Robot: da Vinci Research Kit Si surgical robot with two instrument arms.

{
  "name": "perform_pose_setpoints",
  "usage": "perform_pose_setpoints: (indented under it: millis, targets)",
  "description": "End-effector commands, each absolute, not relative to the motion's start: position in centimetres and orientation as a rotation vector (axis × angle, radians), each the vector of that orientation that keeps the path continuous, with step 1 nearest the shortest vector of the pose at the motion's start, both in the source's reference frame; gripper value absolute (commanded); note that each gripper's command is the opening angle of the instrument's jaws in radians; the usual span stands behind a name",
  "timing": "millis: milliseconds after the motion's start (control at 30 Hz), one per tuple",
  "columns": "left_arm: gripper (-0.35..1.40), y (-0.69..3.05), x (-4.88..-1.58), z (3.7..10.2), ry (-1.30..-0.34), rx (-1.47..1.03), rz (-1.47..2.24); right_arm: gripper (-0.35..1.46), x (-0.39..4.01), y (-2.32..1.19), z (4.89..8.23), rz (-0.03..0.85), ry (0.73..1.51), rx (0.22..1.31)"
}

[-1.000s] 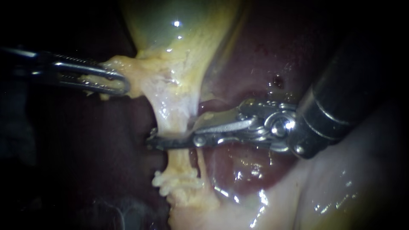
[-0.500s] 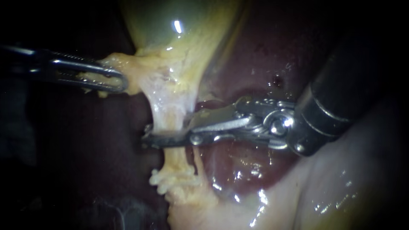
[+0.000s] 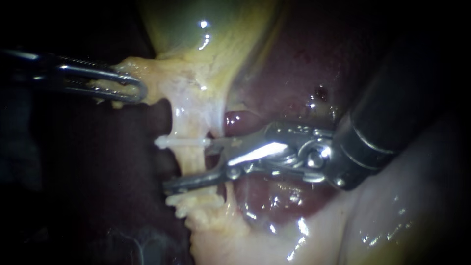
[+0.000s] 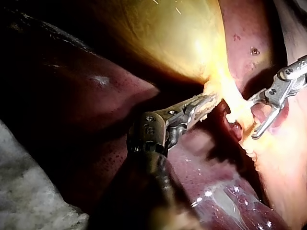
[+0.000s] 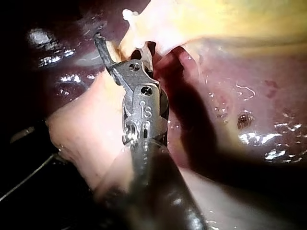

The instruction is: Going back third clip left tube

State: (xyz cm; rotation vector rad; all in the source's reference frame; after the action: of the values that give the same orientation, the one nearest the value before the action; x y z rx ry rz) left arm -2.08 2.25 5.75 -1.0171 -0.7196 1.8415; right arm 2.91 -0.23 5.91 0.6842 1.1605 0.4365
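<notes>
One white clip [image 3: 181,142] sits across the tube [image 3: 190,159], below the gallbladder [image 3: 216,34]. The right instrument [image 3: 190,164] has its claw wide at the tube by the clip, gripping nothing. The left instrument [image 3: 140,92] has its claw clamped on tissue [image 3: 154,81]. Withdraw straight, claw wide, so nothing snags the clip.

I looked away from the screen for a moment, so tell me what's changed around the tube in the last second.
The right instrument has opened its jaws and let go of the tube. A white clip now sits across the tube where the jaws had been shut. The left instrument stayed as it was, its jaws shut on the yellow tissue below the gallbladder.
</notes>
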Motion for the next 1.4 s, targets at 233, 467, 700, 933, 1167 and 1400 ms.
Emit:
perform_pose_setpoints:
  millis: [233, 467, 700, 933, 1167, 1400]
  targets:
    - [-0.35, 2.24, -2.05, 5.74, -0.721, -1.015, 1.844, 0.5, 2.61, -0.23, 5.91, 0.326, 1.192, 0.558]
    - [-0.35, 2.24, -2.03, 5.74, -0.72, -1.015, 1.845, 0.5, 2.26, -0.22, 5.8, 0.247, 1.21, 0.5]
    - [-0.35, 2.24, -2.0, 5.75, -0.721, -1.015, 1.845, 0.5, 1.78, -0.18, 5.55, 0.196, 1.219, 0.452]
    - [-0.35, 2.24, -1.99, 5.75, -0.722, -1.011, 1.84, 0.5, 1.38, -0.04, 5.35, 0.164, 1.223, 0.417]
    - [-0.35, 2.24, -1.99, 5.76, -0.722, -1.011, 1.84, 0.5, 1.19, 0.06, 5.24, 0.173, 1.218, 0.409]
    - [-0.35, 2.23, -2.05, 5.88, -0.714, -1.012, 1.841, 0.5, 1.18, 0.05, 5.25, 0.172, 1.218, 0.409]
